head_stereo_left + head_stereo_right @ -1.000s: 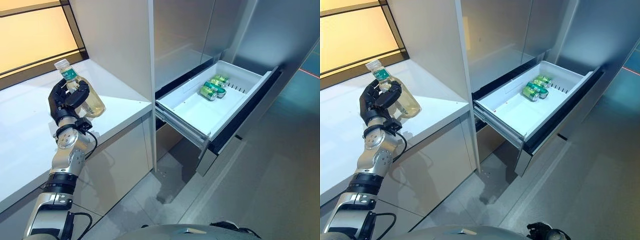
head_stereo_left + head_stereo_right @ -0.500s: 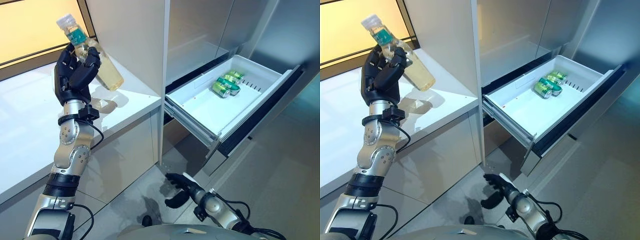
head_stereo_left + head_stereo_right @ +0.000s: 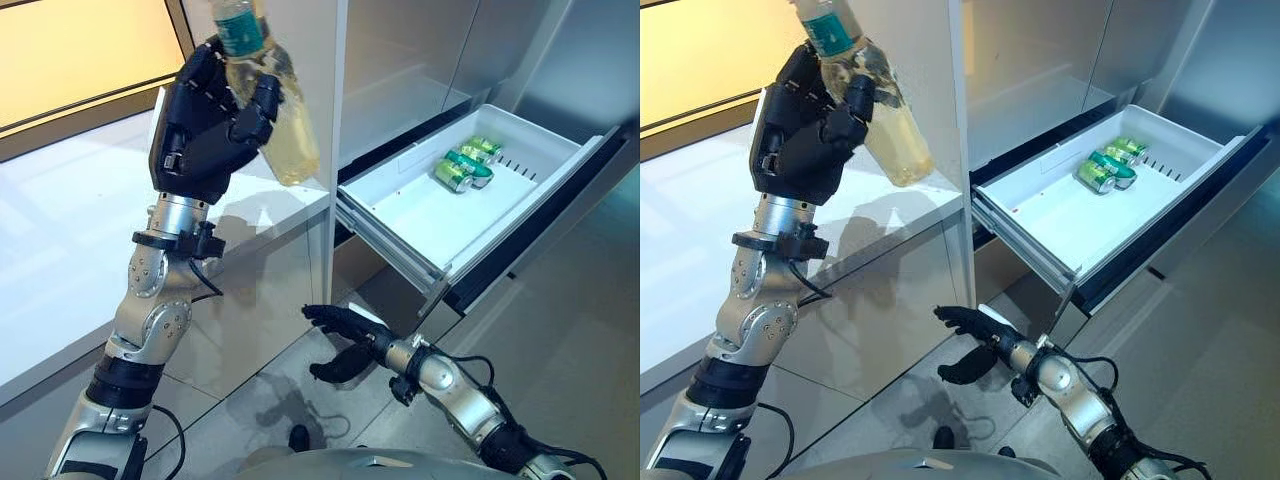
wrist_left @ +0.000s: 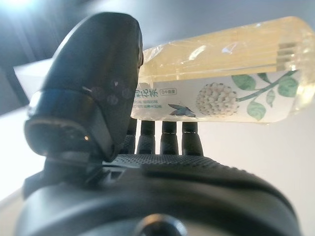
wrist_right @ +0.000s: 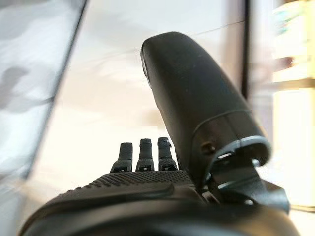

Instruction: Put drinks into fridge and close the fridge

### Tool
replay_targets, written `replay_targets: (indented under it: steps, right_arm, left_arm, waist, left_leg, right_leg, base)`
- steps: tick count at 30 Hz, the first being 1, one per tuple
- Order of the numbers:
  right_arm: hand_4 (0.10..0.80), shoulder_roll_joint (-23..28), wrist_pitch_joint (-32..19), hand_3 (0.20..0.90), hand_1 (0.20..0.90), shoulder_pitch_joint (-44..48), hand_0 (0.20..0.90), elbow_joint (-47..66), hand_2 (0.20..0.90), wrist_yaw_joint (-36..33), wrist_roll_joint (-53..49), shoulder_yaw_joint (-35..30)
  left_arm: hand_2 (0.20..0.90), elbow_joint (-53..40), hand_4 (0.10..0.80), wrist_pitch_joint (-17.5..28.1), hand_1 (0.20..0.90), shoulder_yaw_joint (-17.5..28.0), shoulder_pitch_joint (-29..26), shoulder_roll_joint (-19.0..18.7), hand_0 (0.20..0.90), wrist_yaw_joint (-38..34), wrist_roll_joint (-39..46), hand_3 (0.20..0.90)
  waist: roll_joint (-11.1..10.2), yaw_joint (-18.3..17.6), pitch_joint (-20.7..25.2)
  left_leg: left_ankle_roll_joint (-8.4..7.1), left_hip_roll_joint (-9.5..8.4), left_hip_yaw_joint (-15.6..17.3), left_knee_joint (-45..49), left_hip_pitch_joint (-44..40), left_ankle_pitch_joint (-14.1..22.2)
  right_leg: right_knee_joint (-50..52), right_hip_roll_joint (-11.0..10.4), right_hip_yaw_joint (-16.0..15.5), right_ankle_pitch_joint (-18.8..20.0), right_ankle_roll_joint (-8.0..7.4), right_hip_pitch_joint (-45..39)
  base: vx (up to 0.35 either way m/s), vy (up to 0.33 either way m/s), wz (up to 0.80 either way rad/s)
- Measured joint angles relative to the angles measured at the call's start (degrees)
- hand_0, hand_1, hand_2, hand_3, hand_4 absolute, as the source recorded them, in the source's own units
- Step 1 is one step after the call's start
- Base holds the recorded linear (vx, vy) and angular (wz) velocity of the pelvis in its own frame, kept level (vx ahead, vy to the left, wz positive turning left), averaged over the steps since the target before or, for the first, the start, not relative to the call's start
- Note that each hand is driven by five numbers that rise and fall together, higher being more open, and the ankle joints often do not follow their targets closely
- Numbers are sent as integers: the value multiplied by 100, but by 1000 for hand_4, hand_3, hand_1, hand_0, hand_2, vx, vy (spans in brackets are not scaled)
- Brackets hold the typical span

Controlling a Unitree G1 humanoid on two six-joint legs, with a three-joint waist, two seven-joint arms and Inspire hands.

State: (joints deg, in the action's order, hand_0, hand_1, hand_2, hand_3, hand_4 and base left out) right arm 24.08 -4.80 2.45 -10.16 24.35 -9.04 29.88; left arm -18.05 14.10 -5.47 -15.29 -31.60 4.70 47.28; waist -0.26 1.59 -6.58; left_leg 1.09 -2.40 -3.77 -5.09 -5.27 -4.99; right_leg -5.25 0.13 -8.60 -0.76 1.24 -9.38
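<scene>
My left hand is shut on a clear bottle of pale yellow drink with a green label, held high above the white counter's right end, beside the tall cabinet side. The left wrist view shows the bottle lying across the curled fingers under the thumb. My right hand is open and empty, low in front of the counter, left of the open fridge drawer. Green cans lie at the drawer's far end.
The white drawer sticks out over the grey floor, its dark front panel at the right. A tall white cabinet panel stands between counter and fridge. A window runs behind the counter.
My left hand has lifted the bottle higher and carried it right, toward the cabinet edge. My right hand has risen and reached further forward below the drawer. The camera has shifted slightly.
</scene>
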Motion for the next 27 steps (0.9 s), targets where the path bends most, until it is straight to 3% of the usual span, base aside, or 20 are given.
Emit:
replay_targets:
  steps: [5,11,20,27]
  right_arm:
    - [800,212,68,900,900,53,900,1002,900,1250,-1035,-724]
    - [800,508,167,900,900,183,900,1668,900,1941,-1830,-1364]
    - [800,617,241,900,900,222,900,1908,900,1805,-2546,-2034]
    - [800,629,448,900,900,487,900,1906,900,1544,-2578,-2034]
  left_arm:
    - [300,-105,100,2,300,1,230,-60,300,802,-52,200]
    - [300,-105,100,112,300,23,413,-99,300,1319,-583,200]
    - [300,-105,100,627,300,174,414,-377,300,1483,-1207,200]
    - [300,-104,100,741,300,183,414,-441,300,1481,-1430,200]
  waist:
    - [2,-4,-7]
    - [-15,-6,-17]
    - [-47,-19,-38]
    - [-59,-19,-45]
  left_leg:
    - [0,-1,13,0,-7,0]
    - [-2,-1,34,-2,-16,1]
    - [-1,0,52,0,-14,1]
    - [-1,1,55,1,-15,1]
  right_leg:
    - [0,0,7,0,-1,-4]
    - [0,-2,21,0,-1,-8]
    - [0,-2,39,0,-1,3]
    - [1,-1,40,1,0,1]
  base:
    - [0,0,0]
    - [-19,1,-1]
    - [0,0,0]
    - [0,-1,0]
